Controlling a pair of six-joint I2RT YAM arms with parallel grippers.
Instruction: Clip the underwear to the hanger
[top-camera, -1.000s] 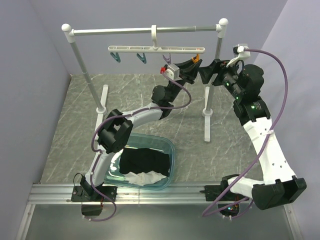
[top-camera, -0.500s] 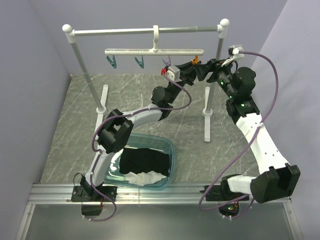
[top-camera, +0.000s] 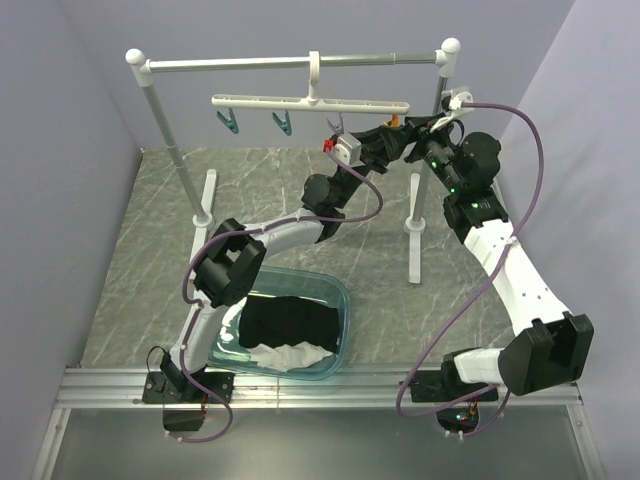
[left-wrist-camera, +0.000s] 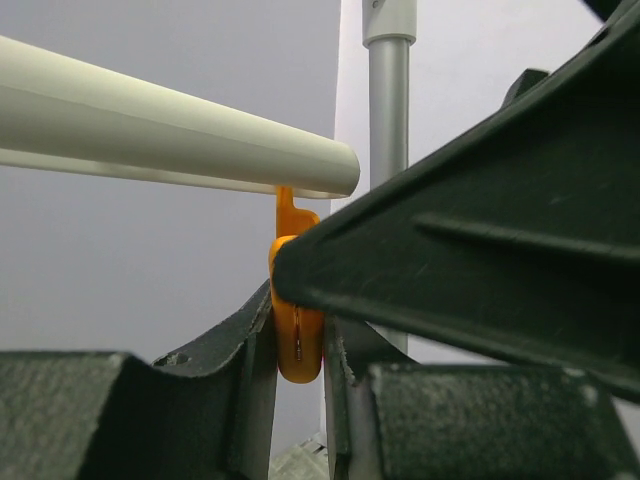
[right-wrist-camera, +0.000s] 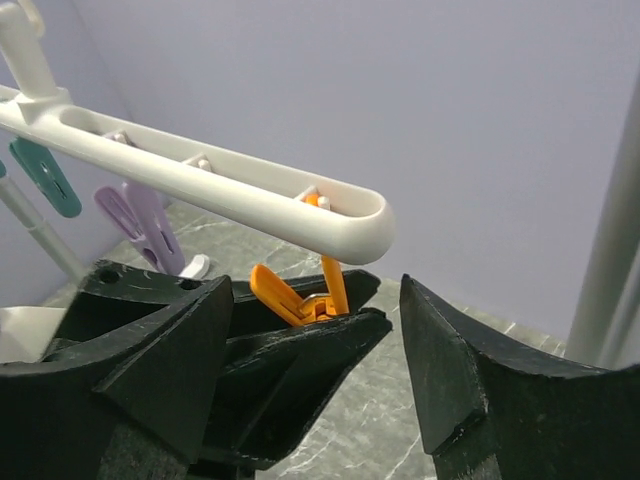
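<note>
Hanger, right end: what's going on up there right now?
The left gripper is clamped on the orange peg at the right end of the hanger. The right gripper hovers open beside it, holding nothing. The underwear looks to be down in the tub, not yet clipped.

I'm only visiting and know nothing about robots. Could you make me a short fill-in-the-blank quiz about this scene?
1. The left hand pinches the ___ peg on the long white plastic hanger.
2. The small black fabric underwear lies in the see-through blue plastic tub beside a ___ cloth.
3. The right hand is ___, gripping nothing.
Missing words: orange, white, open.
</note>
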